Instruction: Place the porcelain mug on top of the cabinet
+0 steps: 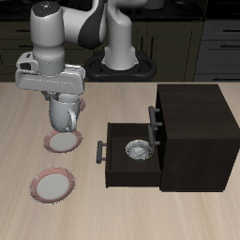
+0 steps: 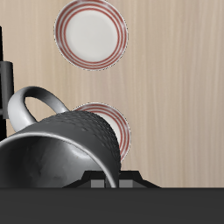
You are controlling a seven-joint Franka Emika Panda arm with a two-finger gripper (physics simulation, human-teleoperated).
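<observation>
We see pincer (image 1: pixel 64 120) grasping porcelain mug (image 2: pixel 66 149) above pink-rimmed plate (image 1: pixel 64 142); cabinet (image 1: pixel 192 131) drawer open, holding bowl (image 1: pixel 138 150).

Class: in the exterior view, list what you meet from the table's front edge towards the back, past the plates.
In order: nearest plate → middle plate → farthest plate → robot base. Left out: porcelain mug, overlapping the farthest plate.
</observation>
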